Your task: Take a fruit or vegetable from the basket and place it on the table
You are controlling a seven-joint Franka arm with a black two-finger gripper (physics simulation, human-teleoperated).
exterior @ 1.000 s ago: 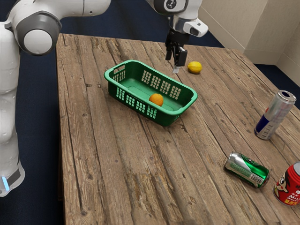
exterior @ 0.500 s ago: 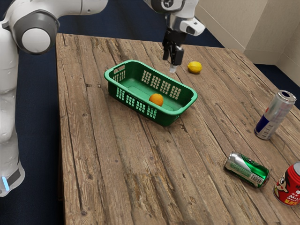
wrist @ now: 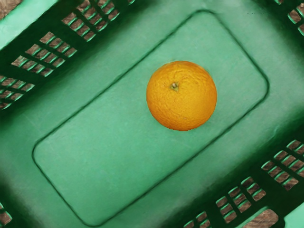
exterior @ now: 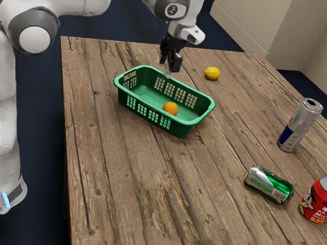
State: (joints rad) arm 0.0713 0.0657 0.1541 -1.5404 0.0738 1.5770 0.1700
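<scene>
A long green plastic basket (exterior: pixel 191 122) with rounded corners stands on the table, its walls pierced by grids of small openings and its end by a handle slot. Inside, resting on its floor, sits a round, bright orange fruit (exterior: pixel 170 108), nearer the end toward the exterior view's right. The wrist view puts it within the dark rounded outline on the basket's floor, its small greenish stem mark turned up toward the camera. The black two-finger gripper (exterior: pixel 170 74) hangs over the basket's far long side, above and apart from the fruit; how far open it is, I cannot tell.

Toward the exterior view's right, a slim silver-and-blue metal can (exterior: pixel 300 126) with red marks stands upright. Near it, a green-and-silver metal can (exterior: pixel 269 185) lies on its side, its pale lettering too small to read. Just beside that, a red metal can (exterior: pixel 314 202) stands upright, partly cut off by the view's edge, with a cartoon face, white lettering and yellow characters I cannot make out.

A yellow lemon (exterior: pixel 212 73) rests directly on the worn brown plank table (exterior: pixel 117 189), beyond the basket. Around lie a dark blue floor (exterior: pixel 44 127) and beige walls (exterior: pixel 283 33) with pale skirting.
</scene>
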